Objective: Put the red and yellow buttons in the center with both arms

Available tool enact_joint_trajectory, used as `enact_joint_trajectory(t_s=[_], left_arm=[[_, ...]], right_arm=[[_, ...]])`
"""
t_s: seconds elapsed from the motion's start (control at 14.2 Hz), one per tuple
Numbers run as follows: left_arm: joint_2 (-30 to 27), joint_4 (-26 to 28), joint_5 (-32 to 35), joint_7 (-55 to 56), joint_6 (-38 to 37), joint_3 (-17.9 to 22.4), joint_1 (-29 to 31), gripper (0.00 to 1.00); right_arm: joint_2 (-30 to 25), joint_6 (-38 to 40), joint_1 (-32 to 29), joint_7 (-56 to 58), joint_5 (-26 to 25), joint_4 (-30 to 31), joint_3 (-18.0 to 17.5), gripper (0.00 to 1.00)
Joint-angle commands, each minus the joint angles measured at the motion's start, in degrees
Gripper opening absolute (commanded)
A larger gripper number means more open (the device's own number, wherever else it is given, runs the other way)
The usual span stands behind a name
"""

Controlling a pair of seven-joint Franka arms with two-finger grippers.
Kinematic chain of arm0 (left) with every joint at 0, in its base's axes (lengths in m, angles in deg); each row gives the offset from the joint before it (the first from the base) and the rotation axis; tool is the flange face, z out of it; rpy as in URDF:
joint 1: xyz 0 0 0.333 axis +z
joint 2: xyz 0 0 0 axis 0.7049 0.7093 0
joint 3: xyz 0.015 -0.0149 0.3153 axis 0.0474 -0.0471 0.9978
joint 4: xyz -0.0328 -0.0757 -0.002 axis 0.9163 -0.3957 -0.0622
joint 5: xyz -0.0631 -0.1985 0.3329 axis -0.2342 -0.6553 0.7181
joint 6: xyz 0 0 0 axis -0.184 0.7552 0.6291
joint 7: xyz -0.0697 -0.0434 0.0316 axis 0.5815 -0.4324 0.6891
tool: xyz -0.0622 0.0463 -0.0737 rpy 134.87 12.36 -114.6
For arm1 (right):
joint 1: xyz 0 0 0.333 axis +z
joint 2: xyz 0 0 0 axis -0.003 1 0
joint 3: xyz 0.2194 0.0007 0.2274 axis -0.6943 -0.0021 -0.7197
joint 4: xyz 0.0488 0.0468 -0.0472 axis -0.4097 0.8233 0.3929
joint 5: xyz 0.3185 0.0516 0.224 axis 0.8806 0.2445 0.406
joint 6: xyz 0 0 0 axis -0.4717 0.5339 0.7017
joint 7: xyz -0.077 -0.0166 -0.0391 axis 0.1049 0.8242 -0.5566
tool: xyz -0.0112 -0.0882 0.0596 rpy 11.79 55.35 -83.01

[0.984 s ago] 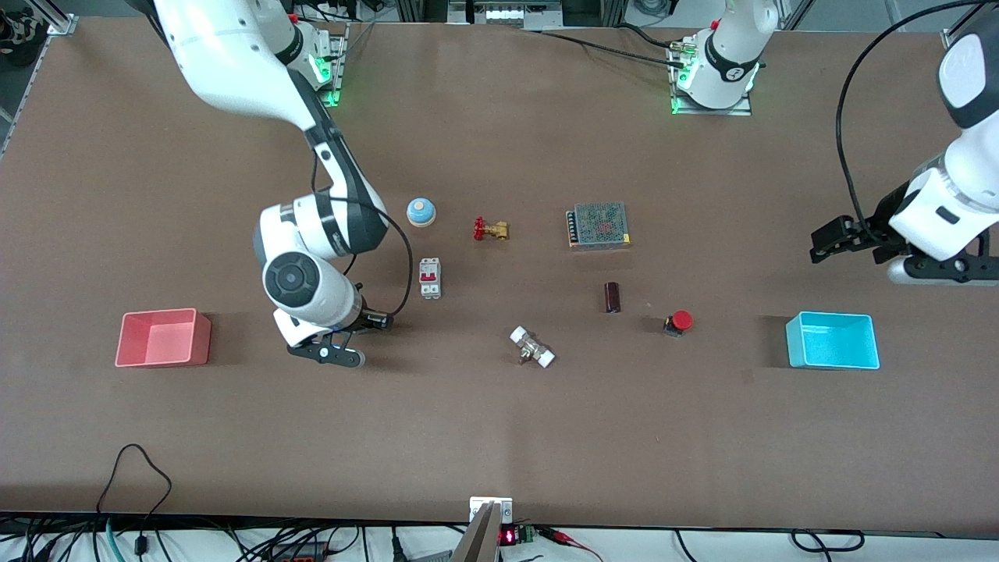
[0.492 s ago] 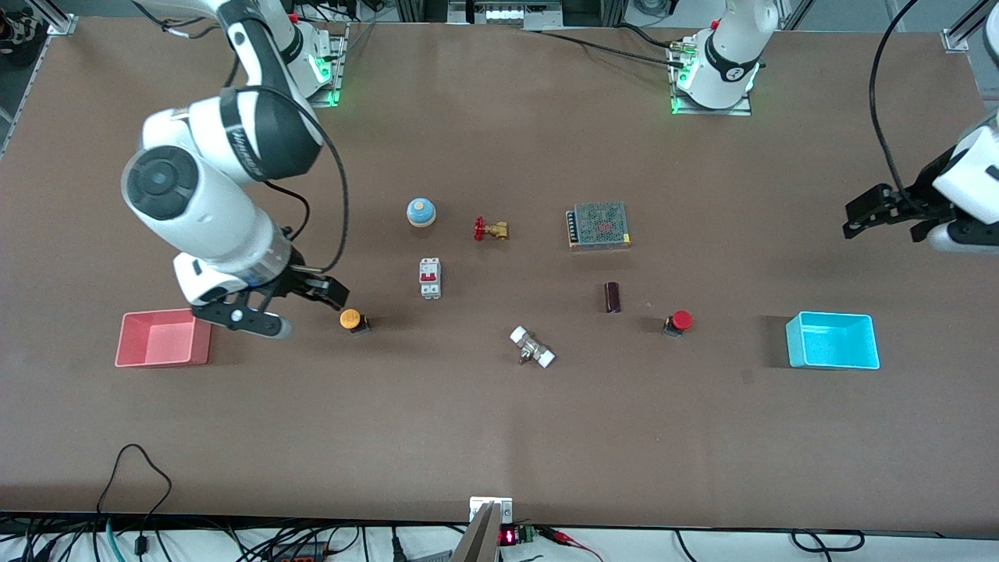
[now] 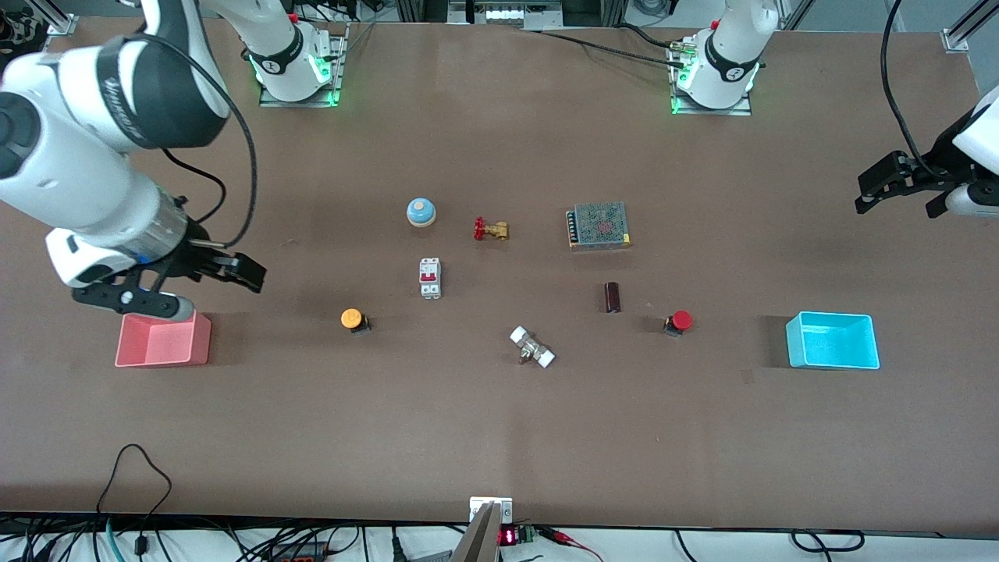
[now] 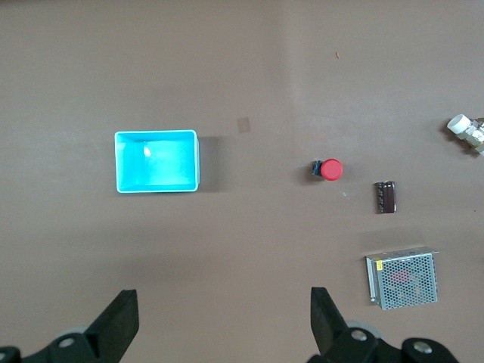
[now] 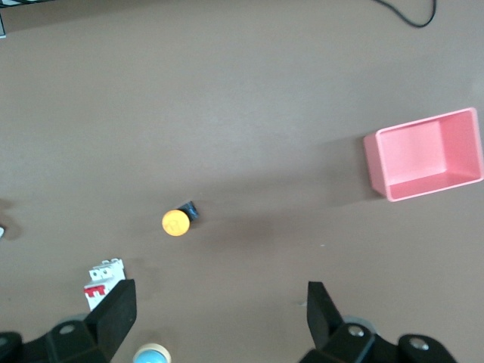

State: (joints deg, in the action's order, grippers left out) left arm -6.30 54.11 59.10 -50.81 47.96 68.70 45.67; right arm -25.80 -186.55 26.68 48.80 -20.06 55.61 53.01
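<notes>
The orange-yellow button [image 3: 352, 318] stands on the brown tabletop toward the right arm's end; it also shows in the right wrist view [image 5: 175, 222]. The red button [image 3: 681, 320] stands toward the left arm's end, beside a dark cylinder, and shows in the left wrist view [image 4: 330, 169]. My right gripper [image 3: 238, 272] is open and empty, up in the air beside the pink bin. My left gripper [image 3: 878, 187] is open and empty, high over the table's left-arm end. Both wrist views show the jaws spread wide on bare table, the right [image 5: 219, 295] and the left [image 4: 223, 302]. The table's center [image 3: 515, 289] holds several objects.
A pink bin [image 3: 201, 341] stands at the right arm's end and a cyan bin [image 3: 793, 343] at the left arm's end. Between the buttons are a blue bell [image 3: 421, 211], brass valve [image 3: 491, 229], circuit breaker [image 3: 430, 278], mesh power supply [image 3: 599, 225], dark cylinder [image 3: 613, 297] and white-ended fitting [image 3: 532, 346].
My right gripper has risen off the yellow button, uncovering it, and moved to beside the pink bin. My left gripper has drawn back toward its end of the table.
</notes>
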Motion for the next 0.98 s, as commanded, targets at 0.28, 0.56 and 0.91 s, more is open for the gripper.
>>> enact_joint_trajectory(t_s=[0.28,0.56,0.91], left_arm=[[-1.5,2.0,1.0,0.9,0.9,0.5,-0.3,1.0],[-1.2,1.7,1.0,3.0,0.8,0.5,-0.3,1.0],[-1.2,1.4,1.0,5.3,-1.1,0.4,-0.5,1.0]], right_arm=[[-3.8,5.0,-17.2,18.5,0.1,-0.8,-5.6,1.0],[-5.3,9.6,-27.7,21.4,-0.3,-0.1,-11.5,1.0],[-9.1,10.6,-23.2,20.8,-6.0,2.5,-11.7,1.0]])
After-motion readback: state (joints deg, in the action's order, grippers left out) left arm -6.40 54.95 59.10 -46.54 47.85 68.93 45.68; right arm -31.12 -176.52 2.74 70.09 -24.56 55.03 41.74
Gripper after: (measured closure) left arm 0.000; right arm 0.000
